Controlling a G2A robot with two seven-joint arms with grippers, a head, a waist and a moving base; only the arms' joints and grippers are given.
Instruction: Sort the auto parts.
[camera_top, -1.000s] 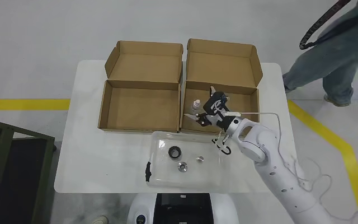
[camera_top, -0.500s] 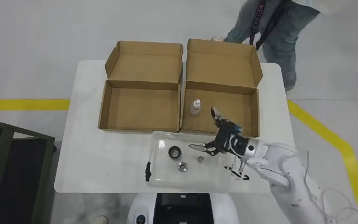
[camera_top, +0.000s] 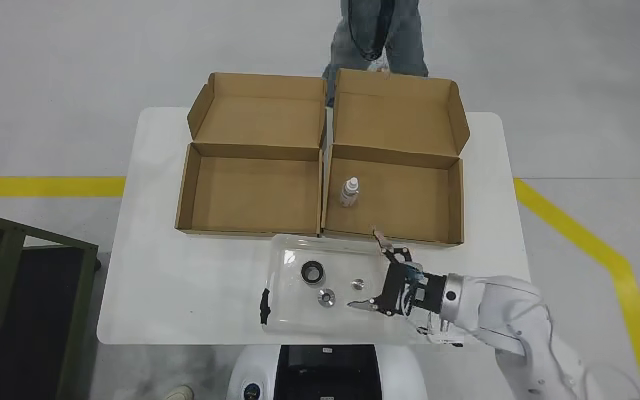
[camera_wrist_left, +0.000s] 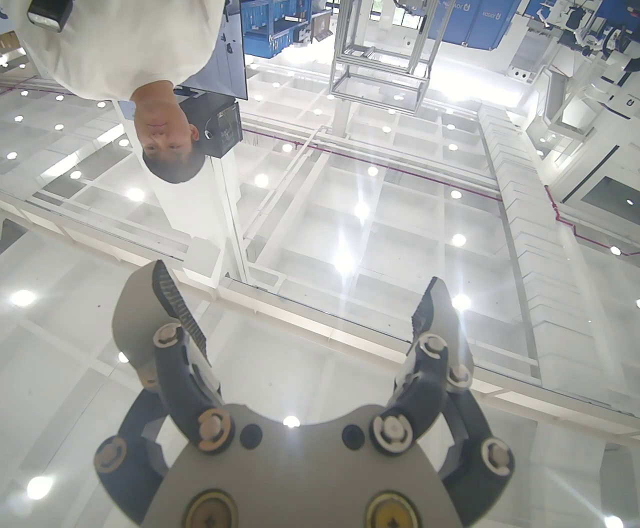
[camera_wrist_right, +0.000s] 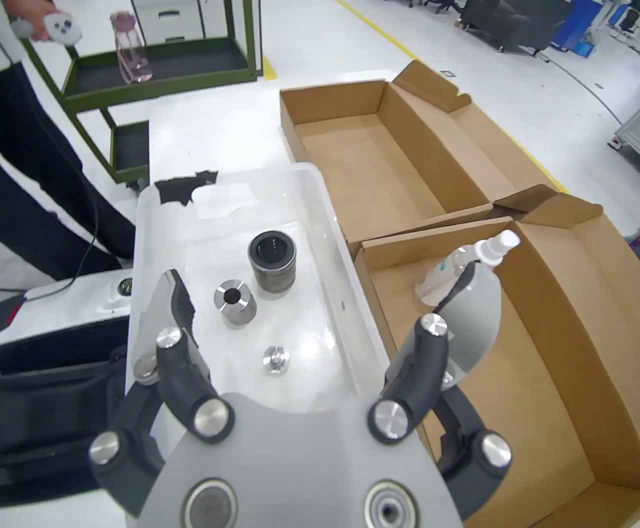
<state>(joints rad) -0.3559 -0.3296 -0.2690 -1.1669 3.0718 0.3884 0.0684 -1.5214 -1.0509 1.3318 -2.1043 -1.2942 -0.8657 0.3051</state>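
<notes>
A clear plastic tray (camera_top: 290, 315) at the table's front holds a black cylindrical bearing (camera_top: 314, 271), a silver cylinder (camera_top: 326, 297) and a small silver nut (camera_top: 357, 284). My right gripper (camera_top: 364, 268) hangs open over the tray's right part, nothing between its fingers. Its wrist view shows the right gripper (camera_wrist_right: 325, 285) with the bearing (camera_wrist_right: 272, 260), the cylinder (camera_wrist_right: 235, 301) and the nut (camera_wrist_right: 276, 360) below and ahead of it. A small spray bottle (camera_top: 349, 191) stands in the right cardboard box (camera_top: 420, 205). My left gripper (camera_wrist_left: 300, 300) points up at the ceiling, open and empty.
An empty left cardboard box (camera_top: 250, 195) sits beside the right one, both lids folded back. The white table (camera_top: 180, 290) has bare room left of the tray. A green cart (camera_top: 30, 300) stands off the table's left side.
My right gripper has moved from the right box's near left corner, by the bottle, back toward the front and now hangs over the tray. The bottle stays put.
</notes>
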